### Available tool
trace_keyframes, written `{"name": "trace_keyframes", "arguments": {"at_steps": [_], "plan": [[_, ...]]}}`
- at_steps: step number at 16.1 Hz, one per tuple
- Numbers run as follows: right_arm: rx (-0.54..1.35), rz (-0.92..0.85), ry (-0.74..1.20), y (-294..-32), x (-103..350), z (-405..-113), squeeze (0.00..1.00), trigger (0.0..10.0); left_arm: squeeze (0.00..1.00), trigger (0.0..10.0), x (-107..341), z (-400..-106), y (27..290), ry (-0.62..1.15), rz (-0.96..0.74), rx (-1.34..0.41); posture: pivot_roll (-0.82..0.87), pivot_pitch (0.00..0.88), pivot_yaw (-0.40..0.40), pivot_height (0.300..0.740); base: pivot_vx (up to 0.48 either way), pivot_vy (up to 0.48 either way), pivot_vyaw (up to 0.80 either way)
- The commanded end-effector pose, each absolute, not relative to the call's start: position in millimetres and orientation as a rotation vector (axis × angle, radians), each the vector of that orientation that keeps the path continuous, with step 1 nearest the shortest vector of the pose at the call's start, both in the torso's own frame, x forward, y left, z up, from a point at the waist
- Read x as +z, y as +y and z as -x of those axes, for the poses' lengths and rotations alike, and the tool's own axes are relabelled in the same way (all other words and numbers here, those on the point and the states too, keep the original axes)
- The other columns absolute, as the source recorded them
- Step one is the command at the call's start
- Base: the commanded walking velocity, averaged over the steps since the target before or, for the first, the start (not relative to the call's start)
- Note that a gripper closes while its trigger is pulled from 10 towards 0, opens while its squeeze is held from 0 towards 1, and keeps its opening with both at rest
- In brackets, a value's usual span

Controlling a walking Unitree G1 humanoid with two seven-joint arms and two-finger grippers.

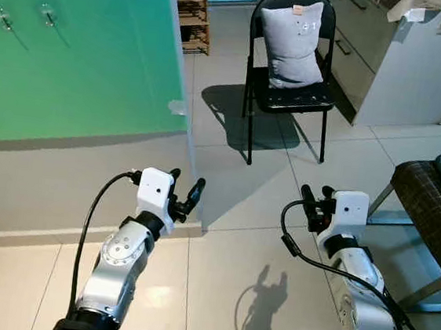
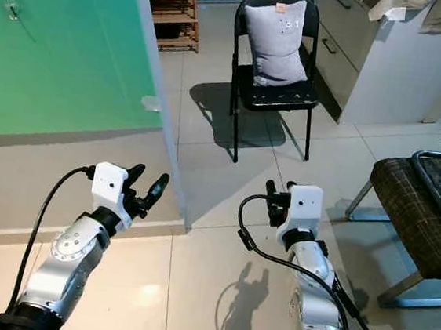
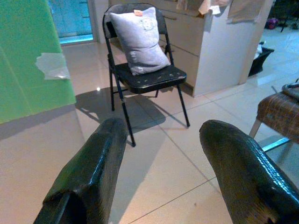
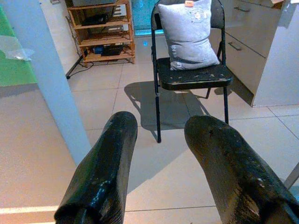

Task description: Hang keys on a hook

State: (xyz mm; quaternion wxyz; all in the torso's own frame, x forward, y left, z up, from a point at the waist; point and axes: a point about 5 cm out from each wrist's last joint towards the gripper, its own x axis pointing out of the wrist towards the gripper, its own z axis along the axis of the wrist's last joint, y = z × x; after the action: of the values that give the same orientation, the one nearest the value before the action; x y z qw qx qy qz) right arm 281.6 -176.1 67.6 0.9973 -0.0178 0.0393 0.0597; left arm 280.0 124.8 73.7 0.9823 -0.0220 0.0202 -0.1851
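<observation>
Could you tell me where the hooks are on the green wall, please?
Two hooks sit side by side high on the green wall panel, to the robot's left, well above the left gripper.

Wall panel point(image 1: 75, 47) with hooks point(image 1: 48, 14) left; chair point(image 1: 289, 93) ahead holding pillow point(image 1: 296, 43); cabinet point(image 1: 419, 75) right; shelf point(image 1: 193, 12) behind panel.

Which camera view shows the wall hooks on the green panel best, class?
The left eye view: both hooks stand out on the green panel. The right eye view catches just one hook at its edge. Both wrist views look toward the chair.
</observation>
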Motion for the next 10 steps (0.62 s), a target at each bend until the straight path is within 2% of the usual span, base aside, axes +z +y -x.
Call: {"name": "trace_keyframes", "arguments": {"at_steps": [1, 8, 10], "plan": [[0.126, 0.034, 0.083, -174.0, 68.1, -282.1, 0.0, 10.0, 0.0, 10.0, 77.8, -281.5, 123.8, 0.027, 0.045, -0.364, -0.26, 0.022, 0.1, 0.74, 0.0, 0.42, 0.0], [0.13, 0.038, 0.096, -170.3, 64.5, -279.6, 0.0, 10.0, 0.0, 10.0, 79.8, -286.5, 124.5, 0.026, 0.052, -0.366, -0.27, 0.02, 0.112, 0.74, 0.0, 0.462, 0.0], [0.146, 0.054, 0.107, -168.4, 62.8, -278.8, 0.0, 10.0, 0.0, 10.0, 80.2, -287.6, 123.8, 0.027, 0.045, -0.369, -0.26, 0.02, 0.115, 0.74, 0.0, 0.476, 0.68]]}}
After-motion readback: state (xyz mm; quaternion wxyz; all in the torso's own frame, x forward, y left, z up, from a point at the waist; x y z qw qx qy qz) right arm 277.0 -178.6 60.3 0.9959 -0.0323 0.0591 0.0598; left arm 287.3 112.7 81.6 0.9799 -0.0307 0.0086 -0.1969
